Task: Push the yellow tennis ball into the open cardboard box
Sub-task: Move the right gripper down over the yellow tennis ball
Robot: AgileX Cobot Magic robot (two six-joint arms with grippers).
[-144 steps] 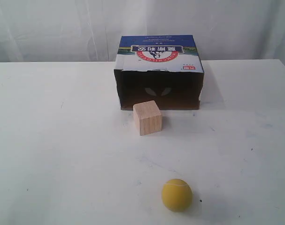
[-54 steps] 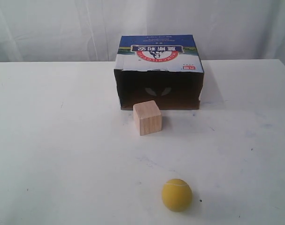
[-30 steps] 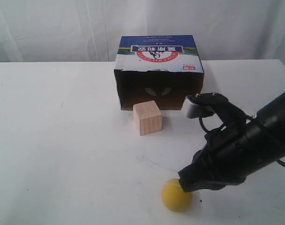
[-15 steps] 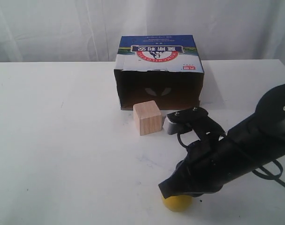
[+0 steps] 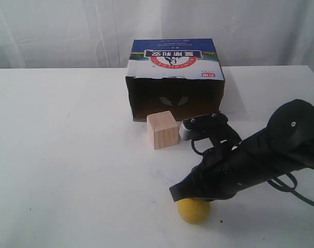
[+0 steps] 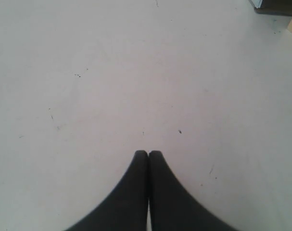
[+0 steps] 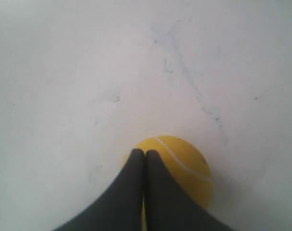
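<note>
The yellow tennis ball [image 5: 194, 210] lies on the white table near the front edge, half covered by my right arm. My right gripper [image 5: 175, 194] is shut with nothing in it, its tips over the ball's upper left side; in the right wrist view the shut gripper [image 7: 145, 153] overlaps the ball [image 7: 184, 163]. The open cardboard box [image 5: 175, 77] stands at the back centre, its dark opening facing the front. My left gripper [image 6: 148, 153] is shut over bare table and does not show in the exterior view.
A pale wooden cube [image 5: 162, 129] stands just in front of the box's opening, left of centre, between box and ball. The white table [image 5: 69, 155] spreads wide on both sides. White curtains hang behind.
My right arm came in from the right and swept left and down over the ball, now covering its top. The ball has moved slightly back toward the box; the cube and box have stayed put.
</note>
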